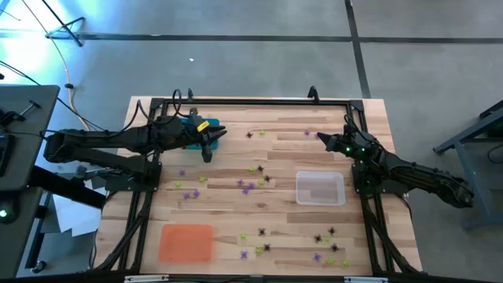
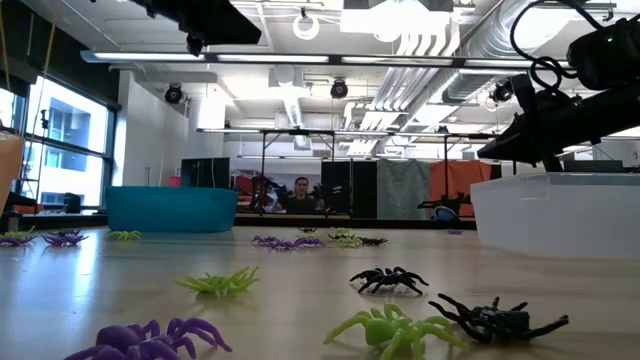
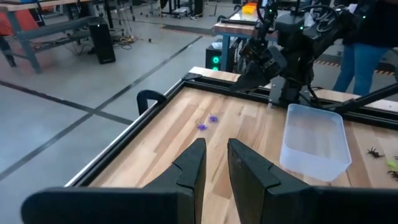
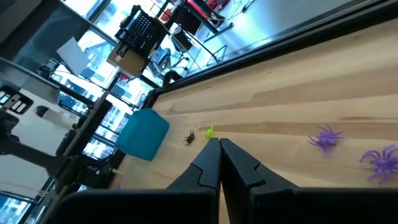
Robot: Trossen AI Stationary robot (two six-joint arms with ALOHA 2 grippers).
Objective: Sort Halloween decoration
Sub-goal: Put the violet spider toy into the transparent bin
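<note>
A: Where are the spiders?

B: The Halloween decoration (image 1: 253, 182) is loose all over the wooden table (image 1: 228, 212): black, yellow-green and purple pieces in a cluster at the centre, a band toward 5 o'clock, a few at 12 o'clock. None appears to be in a tray yet, so the sorting looks barely begun.

A: And the trays?

B: The clear tray (image 1: 320, 188) sits at 3 o'clock from the centre cluster, the orange tray (image 1: 186, 241) at 7 o'clock, and the teal tray (image 1: 191, 126) at 10 o'clock, mostly hidden under the left arm. Three trays for three colours, I'd guess.

A: Is the left gripper holding anything?

B: The left gripper (image 1: 209, 145) hangs just past the teal tray. Its wrist view shows the fingers (image 3: 189, 171) slightly apart with bare wood between them, so nothing is held.

A: Why there?

B: Possibly a drop-off spot, though I can't confirm that.

A: The right one?

B: The right gripper (image 1: 324, 138) hovers at 1 o'clock, near the far edge, fingers (image 4: 208, 163) pressed together and empty, pointing toward purple pieces (image 4: 325, 138) nearby. It would need to open before picking one.
</note>
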